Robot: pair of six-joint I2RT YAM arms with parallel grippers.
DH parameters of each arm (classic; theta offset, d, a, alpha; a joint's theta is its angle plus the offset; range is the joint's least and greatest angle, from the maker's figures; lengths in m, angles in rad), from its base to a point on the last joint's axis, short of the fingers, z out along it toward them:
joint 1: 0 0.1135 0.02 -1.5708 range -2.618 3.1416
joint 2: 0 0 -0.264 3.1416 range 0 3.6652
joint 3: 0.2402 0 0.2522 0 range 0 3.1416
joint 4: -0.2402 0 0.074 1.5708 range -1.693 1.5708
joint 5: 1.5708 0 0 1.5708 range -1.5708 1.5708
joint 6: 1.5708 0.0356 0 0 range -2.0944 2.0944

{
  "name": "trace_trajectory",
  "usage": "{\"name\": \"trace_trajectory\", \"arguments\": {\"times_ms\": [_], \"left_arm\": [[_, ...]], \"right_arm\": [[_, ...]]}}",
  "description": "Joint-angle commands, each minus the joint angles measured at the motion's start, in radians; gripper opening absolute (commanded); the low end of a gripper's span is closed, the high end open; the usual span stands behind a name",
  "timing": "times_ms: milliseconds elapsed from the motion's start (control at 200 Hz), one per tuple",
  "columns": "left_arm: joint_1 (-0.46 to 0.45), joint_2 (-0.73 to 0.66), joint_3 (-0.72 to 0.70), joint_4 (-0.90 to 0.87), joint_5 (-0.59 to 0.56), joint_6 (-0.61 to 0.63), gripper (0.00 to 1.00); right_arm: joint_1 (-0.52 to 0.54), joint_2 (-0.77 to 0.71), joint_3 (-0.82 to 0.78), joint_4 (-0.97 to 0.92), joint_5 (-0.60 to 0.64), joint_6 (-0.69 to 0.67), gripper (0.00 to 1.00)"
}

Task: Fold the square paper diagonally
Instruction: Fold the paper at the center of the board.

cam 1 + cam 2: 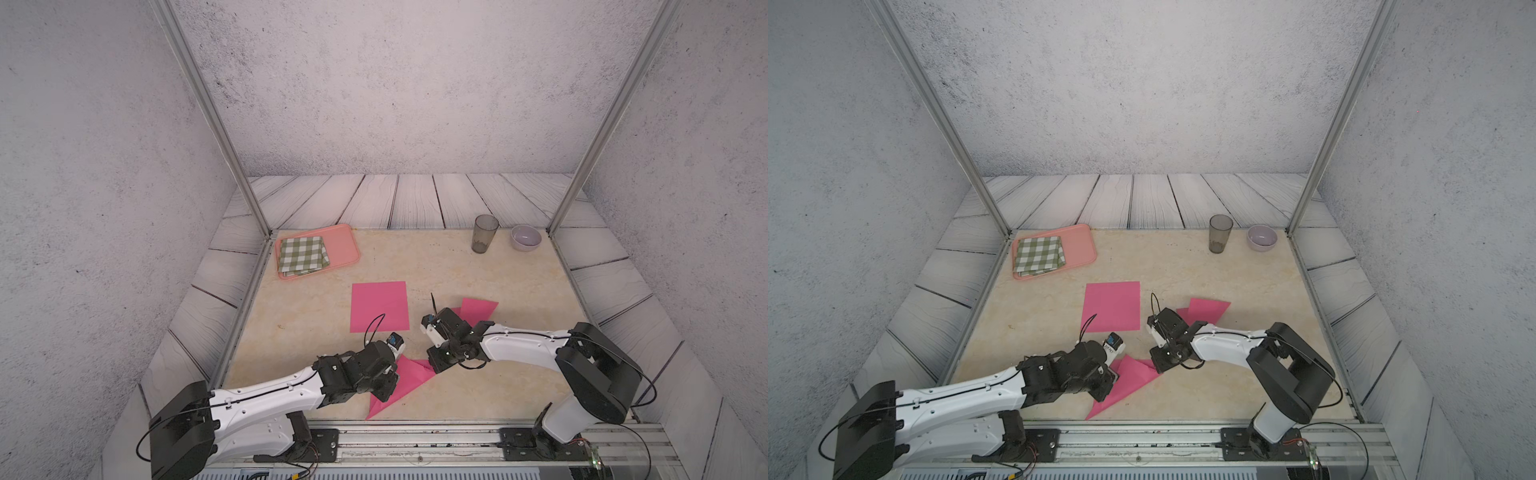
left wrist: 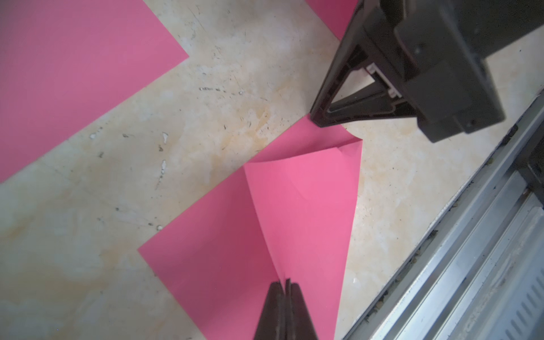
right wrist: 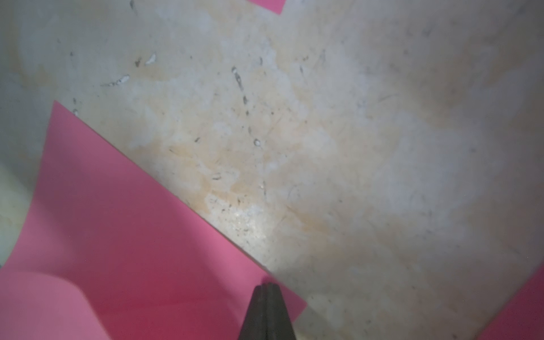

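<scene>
The pink paper (image 1: 409,380) lies half folded by the front edge of the table (image 1: 457,270). Its long axis slants from that edge toward the right gripper (image 3: 266,287), whose clenched jaws rest on one corner. The left gripper (image 2: 285,285) pinches the raised flap.

Left white-shelled arm (image 1: 266,395), right twin arm (image 1: 519,347): black joints, tiny screws, thin blk cables; blue-stickered cap (image 1: 394,340) at left wrist's 1 o'clock.
</scene>
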Motion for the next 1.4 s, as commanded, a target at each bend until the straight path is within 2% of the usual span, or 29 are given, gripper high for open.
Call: {"name": "trace_trajectory", "arguments": {"times_ms": [0, 150, 275, 440, 545, 611, 661, 821, 911, 1041, 1291, 1391], "left_arm": [[0.002, -0.005, 0.041, -0.030, -0.045, 0.017, 0.00], [0.002, 0.037, 0.062, -0.015, -0.059, 0.031, 0.00], [0.001, 0.093, 0.060, 0.010, -0.022, 0.015, 0.00], [-0.006, 0.121, 0.009, 0.069, -0.025, -0.022, 0.00], [-0.012, 0.087, -0.013, 0.073, -0.031, -0.027, 0.00], [-0.015, 0.056, -0.018, 0.068, -0.031, -0.020, 0.00], [-0.015, 0.034, -0.019, 0.063, -0.021, -0.007, 0.00], [-0.019, -0.003, 0.005, 0.021, -0.003, 0.022, 0.00], [-0.020, -0.009, 0.015, -0.002, 0.000, 0.029, 0.00], [-0.023, -0.017, 0.011, -0.013, -0.005, 0.026, 0.00], [-0.041, -0.030, -0.013, 0.022, 0.003, 0.020, 0.00], [-0.048, -0.031, -0.023, 0.049, 0.013, 0.029, 0.00]], "right_arm": [[-0.006, -0.048, -0.071, -0.025, 0.051, 0.095, 0.04], [-0.006, -0.124, -0.150, 0.061, 0.029, 0.211, 0.06], [-0.006, -0.153, -0.170, 0.092, 0.029, 0.238, 0.09], [-0.006, -0.267, -0.182, 0.092, 0.050, 0.213, 0.09], [-0.006, -0.381, -0.186, 0.078, 0.053, 0.139, 0.12], [-0.008, -0.401, -0.148, 0.024, 0.062, 0.095, 0.15], [-0.021, -0.374, -0.103, -0.029, 0.055, 0.063, 0.15], [-0.036, -0.157, 0.071, -0.143, -0.132, -0.085, 0.11], [-0.036, -0.055, 0.127, -0.175, -0.184, -0.138, 0.10], [-0.035, 0.012, 0.175, -0.194, -0.182, -0.191, 0.10], [-0.031, 0.148, 0.326, -0.200, -0.432, -0.315, 0.10], [-0.008, 0.207, 0.383, -0.198, -0.455, -0.362, 0.11]]}}
